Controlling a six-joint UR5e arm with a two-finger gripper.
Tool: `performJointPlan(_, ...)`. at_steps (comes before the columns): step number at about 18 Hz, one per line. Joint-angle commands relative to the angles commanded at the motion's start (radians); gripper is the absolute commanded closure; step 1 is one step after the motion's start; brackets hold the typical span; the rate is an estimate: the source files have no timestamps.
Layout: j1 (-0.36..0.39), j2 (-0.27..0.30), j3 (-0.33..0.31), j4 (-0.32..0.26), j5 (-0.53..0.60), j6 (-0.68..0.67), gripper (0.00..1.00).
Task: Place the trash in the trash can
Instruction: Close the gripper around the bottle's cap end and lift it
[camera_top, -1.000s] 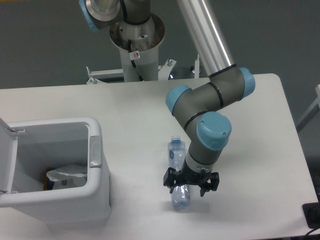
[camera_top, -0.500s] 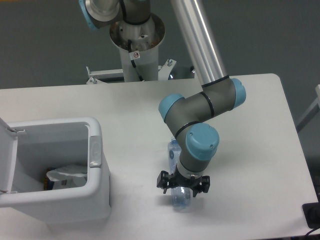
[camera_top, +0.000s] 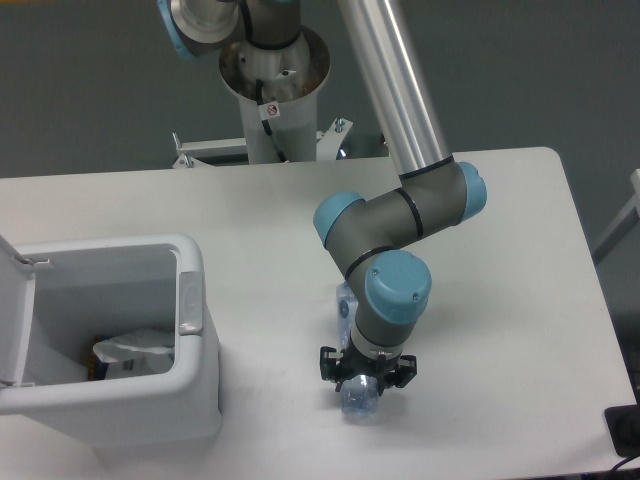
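White table (camera_top: 520, 250), open trash can (camera_top: 190, 300) with wrapper (camera_top: 130, 355) inside; jaws clenched around bottle (camera_top: 360, 398).

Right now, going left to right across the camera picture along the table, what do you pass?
Hinged lid → trash can, with a wrapper lying inside → pincer over the plastic bottle → bare table out to its right edge.

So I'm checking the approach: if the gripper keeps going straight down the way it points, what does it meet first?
The crushed bottle, lying directly under the gripper between its fingers. Only the table lies beneath it. How much gap remains is unclear from this view.
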Motion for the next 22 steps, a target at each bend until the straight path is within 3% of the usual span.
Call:
performJointPlan(8, 0.0, 0.014, 0.017, -0.001, -0.003, 0.008, 0.38)
performJointPlan(12, 0.012, 0.06, 0.031, -0.003, -0.017, 0.008, 0.41)
performJointPlan(13, 0.017, 0.07, 0.04, -0.003, -0.037, 0.008, 0.42)
performJointPlan(15, 0.025, 0.084, 0.043, -0.005, -0.07, 0.0, 0.55)
performJointPlan(19, 0.032, 0.112, 0.044, -0.005, -0.08, -0.002, 0.6)
performJointPlan(22, 0.069, 0.172, 0.109, 0.005, -0.24, -0.032, 0.59)
